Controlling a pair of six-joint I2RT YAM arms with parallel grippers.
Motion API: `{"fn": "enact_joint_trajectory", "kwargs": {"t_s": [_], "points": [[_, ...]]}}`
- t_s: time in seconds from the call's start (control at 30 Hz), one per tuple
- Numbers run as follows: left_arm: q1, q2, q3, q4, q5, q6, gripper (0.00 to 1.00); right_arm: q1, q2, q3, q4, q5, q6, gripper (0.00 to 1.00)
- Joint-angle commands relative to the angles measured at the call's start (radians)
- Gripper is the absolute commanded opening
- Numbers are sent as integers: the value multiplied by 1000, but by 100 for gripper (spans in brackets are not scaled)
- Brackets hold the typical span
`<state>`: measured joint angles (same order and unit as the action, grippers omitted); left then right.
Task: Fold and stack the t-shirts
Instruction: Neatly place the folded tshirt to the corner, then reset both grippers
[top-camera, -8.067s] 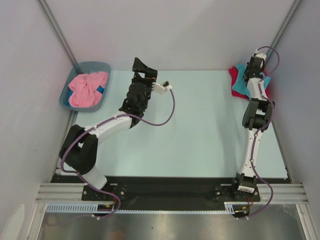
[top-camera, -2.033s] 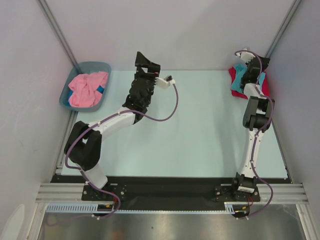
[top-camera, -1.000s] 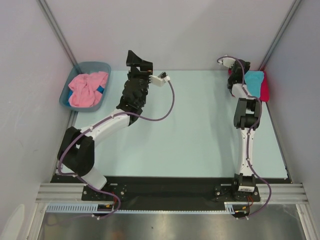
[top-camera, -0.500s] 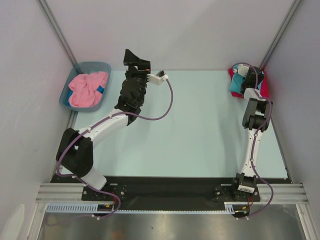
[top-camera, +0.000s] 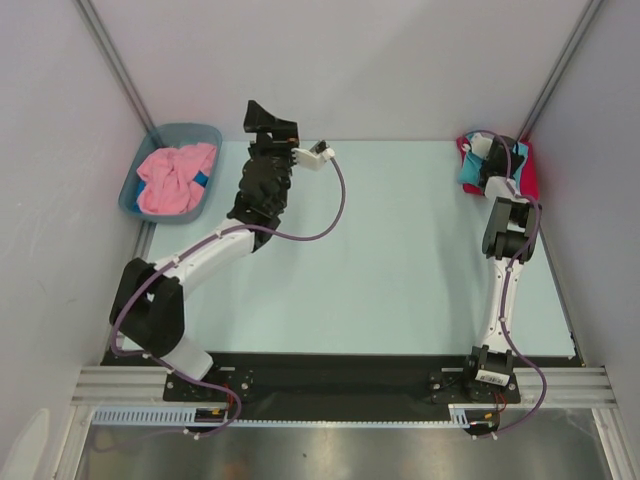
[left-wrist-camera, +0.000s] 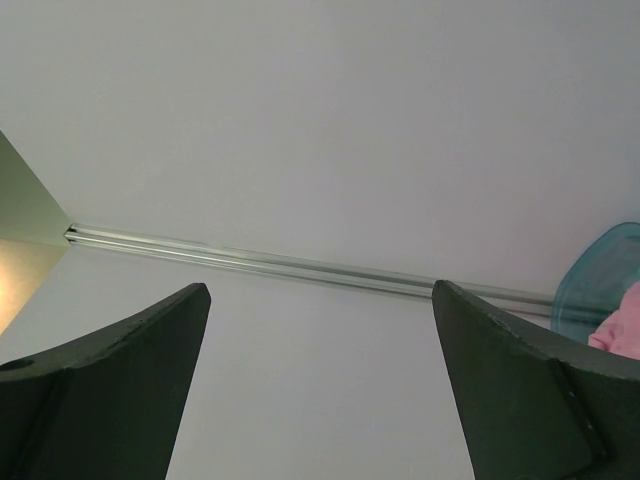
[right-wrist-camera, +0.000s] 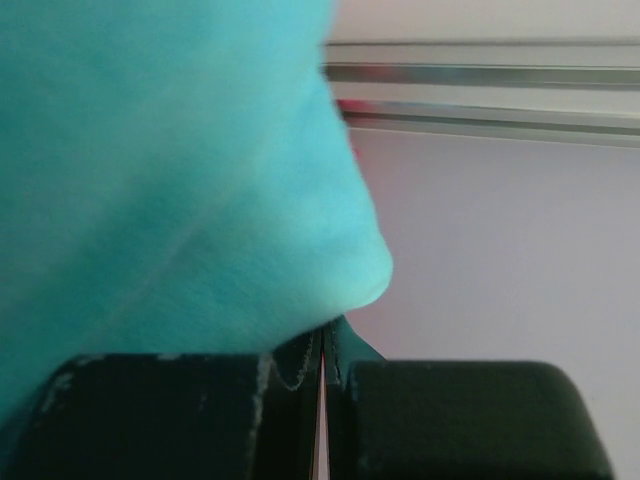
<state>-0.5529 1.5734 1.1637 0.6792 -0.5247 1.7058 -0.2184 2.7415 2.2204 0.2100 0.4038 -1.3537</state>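
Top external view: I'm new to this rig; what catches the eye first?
A pink t-shirt sits in the grey-blue tub at the far left corner. At the far right corner, the jaws of the right arm are shut on a turquoise t-shirt over a crimson t-shirt. The left arm reaches toward the back wall, jaws wide open and empty.

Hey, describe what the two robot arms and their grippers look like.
The left arm and right arm share white tubular links, bulky black joints and black bases. A thin purple cable loops along each. The left gripper and right gripper have dark matte fingers, the left's tapering like wedges.
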Motion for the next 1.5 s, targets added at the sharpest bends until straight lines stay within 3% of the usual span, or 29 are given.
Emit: {"fn": "enact_joint_trajectory", "kwargs": {"t_s": [0.0,0.13,0.33,0.57,0.73,0.9,1.07,1.23,1.47], "points": [[5,-65,-15,-20,-24,-87,100,-4,1,15,-95,21,21,0],[-1,-82,-50,-17,-27,-97,100,-4,-29,-2,32,61,14,0],[-8,-101,-39,-52,-55,-114,100,-2,-112,101,-9,75,106,0],[-10,-128,-38,-136,-89,-184,100,25,-276,-51,5,69,117,0],[-10,-165,-113,-148,-92,-233,100,77,-290,-96,-47,96,146,0],[-12,-185,-145,-155,-90,-248,100,134,-214,-58,-70,115,120,0],[-8,-187,-134,-168,-83,-259,100,148,-21,186,-176,136,136,0],[-8,-187,-121,-202,-61,-245,100,142,81,200,-166,150,100,0],[-10,-177,-68,-244,-69,-238,100,74,132,219,-265,199,231,0]]}}
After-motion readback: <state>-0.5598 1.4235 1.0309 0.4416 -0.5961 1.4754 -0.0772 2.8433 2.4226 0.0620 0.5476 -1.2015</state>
